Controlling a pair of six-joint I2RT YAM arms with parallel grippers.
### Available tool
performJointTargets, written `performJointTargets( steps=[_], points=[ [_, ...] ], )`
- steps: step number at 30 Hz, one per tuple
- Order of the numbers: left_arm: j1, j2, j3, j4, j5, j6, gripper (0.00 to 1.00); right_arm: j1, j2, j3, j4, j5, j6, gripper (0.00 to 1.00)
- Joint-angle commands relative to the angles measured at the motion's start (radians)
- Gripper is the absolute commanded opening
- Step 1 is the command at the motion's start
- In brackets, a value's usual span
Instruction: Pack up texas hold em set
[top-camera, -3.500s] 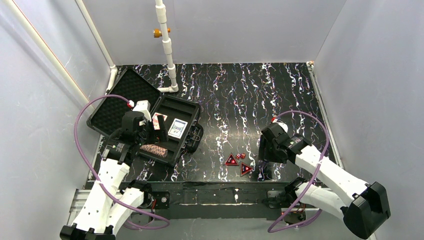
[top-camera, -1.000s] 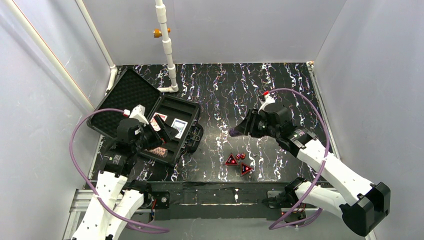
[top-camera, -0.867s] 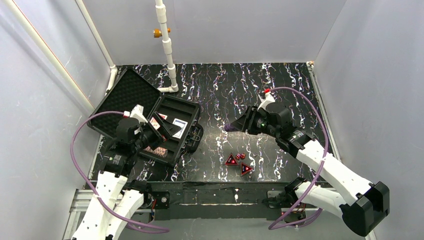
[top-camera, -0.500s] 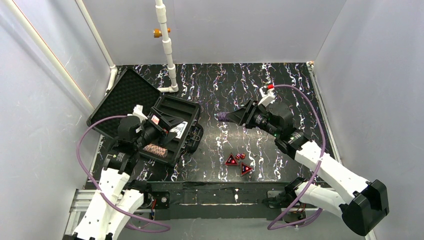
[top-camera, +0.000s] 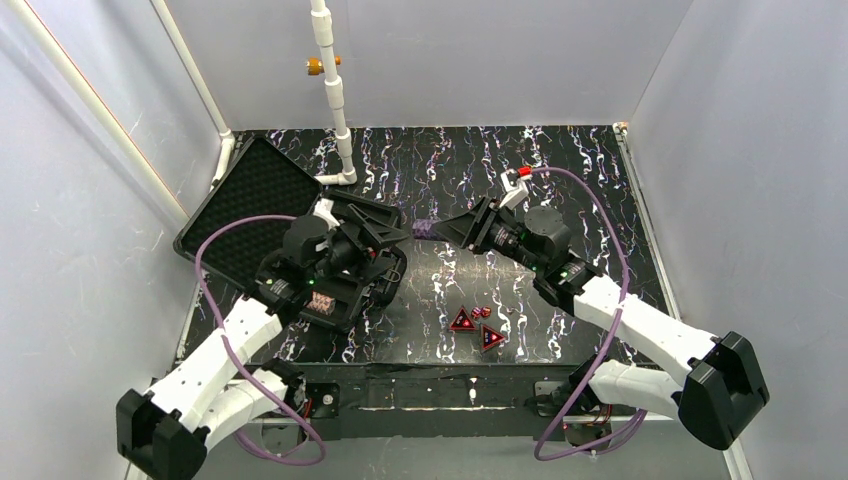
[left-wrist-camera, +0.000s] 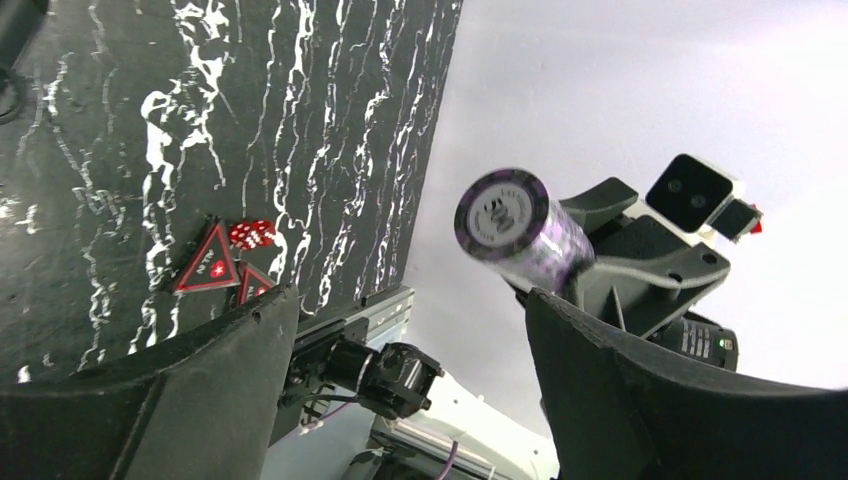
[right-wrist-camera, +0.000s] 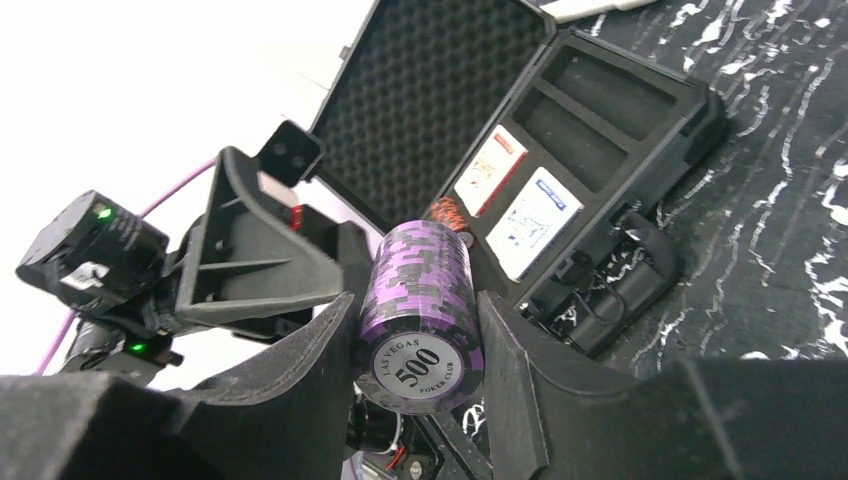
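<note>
Top external view: the counter (top-camera: 560, 170) is black with white and purple streaks. Plain white walls (top-camera: 450, 60) close it on three sides, and a white pipe (top-camera: 333, 95) stands at the back wall. The open black case (top-camera: 245, 205) lies at the left rear, with its foam lid laid back. The right pincer (top-camera: 440, 228) grips a purple chip stack (top-camera: 422, 229) in the air, just beside the case. The left pincer (top-camera: 383, 236) is spread wide and grips nothing. Two red triangles (top-camera: 462, 321) and red dice (top-camera: 481, 312) lie near the front edge.
</note>
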Motion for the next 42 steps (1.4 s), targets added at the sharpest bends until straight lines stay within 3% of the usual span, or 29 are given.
performJointTargets(
  steps=[1, 10, 42],
  points=[
    [-0.043, 0.054, 0.040, 0.125, -0.058, -0.053, 0.81, 0.023, -0.028, -0.004, 0.219, -0.003, 0.028, 0.01],
    [-0.084, 0.066, 0.070, 0.166, -0.156, -0.067, 0.78, 0.032, -0.032, -0.020, 0.259, -0.012, 0.028, 0.01],
    [-0.173, 0.099, 0.115, 0.176, -0.218, -0.087, 0.67, 0.069, -0.022, -0.032, 0.365, -0.038, 0.051, 0.01]
  ],
)
